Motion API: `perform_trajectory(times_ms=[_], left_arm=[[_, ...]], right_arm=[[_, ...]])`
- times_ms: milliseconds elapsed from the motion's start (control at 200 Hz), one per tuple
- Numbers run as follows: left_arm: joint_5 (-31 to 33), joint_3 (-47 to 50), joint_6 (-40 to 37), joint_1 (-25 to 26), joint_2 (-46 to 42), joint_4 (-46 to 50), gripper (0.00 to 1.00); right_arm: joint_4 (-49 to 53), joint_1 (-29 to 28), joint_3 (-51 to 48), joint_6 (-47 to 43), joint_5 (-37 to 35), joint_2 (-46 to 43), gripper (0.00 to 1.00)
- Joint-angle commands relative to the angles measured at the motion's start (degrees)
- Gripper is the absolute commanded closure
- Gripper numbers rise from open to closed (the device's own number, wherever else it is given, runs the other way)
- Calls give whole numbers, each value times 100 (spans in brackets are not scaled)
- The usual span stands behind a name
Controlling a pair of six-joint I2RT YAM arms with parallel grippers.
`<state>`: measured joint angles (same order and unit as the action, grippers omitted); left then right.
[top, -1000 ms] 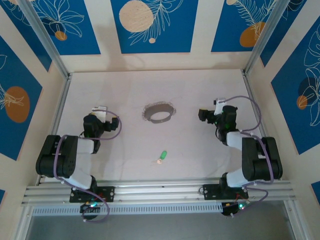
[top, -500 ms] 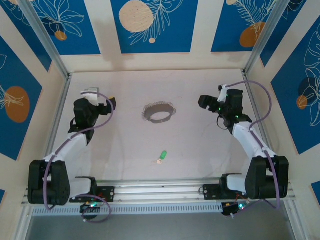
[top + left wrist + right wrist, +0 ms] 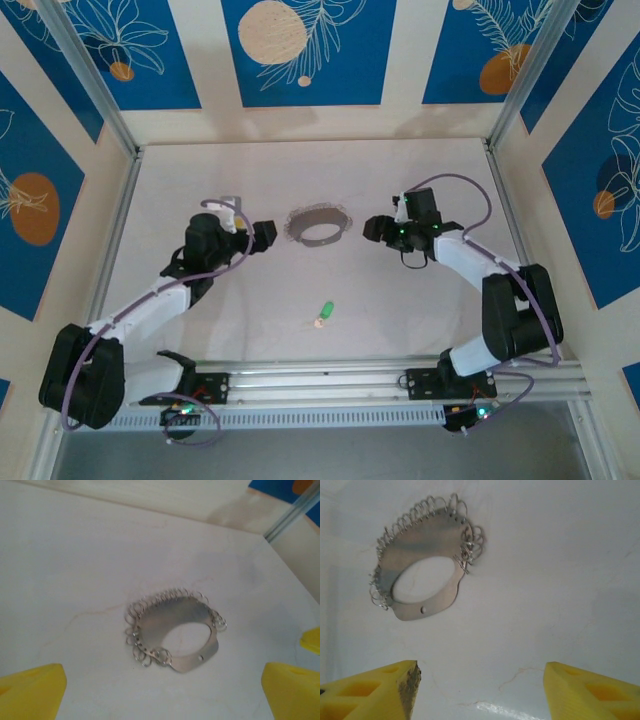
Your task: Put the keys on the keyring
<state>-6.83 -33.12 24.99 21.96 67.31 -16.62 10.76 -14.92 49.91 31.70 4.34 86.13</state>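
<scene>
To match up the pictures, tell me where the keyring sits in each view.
Top external: keyring in the middle, slightly above centre, on the table's far half.
Left wrist: keyring at centre, slightly low.
Right wrist: keyring in the upper left.
Shared landmark: the white table it lies flat on.

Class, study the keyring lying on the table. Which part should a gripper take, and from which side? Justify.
Take the keyring by its bare band, the stretch free of small wire loops, probably from above, one jaw in the central opening and one outside: it lies flat on the table, leaving no side edge to pinch.
</scene>
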Motion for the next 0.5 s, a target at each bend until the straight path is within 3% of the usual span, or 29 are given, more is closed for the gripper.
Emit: perform_trajectory(times_ms=[0,195,370,495], left_arm=[[261,82,132,126,74,107,0],[157,-19,226,146,298,-108,0],[-732,-522,353,151,946,-323,0],[-868,-524,636,169,1228,-841,0]], right_arm=[[212,-230,428,370,-249,287,35],[400,-464,973,530,-537,860,42],[476,-664,1583,453,-422,1441,45],[619,-874,2133,329,-321,1916,46]])
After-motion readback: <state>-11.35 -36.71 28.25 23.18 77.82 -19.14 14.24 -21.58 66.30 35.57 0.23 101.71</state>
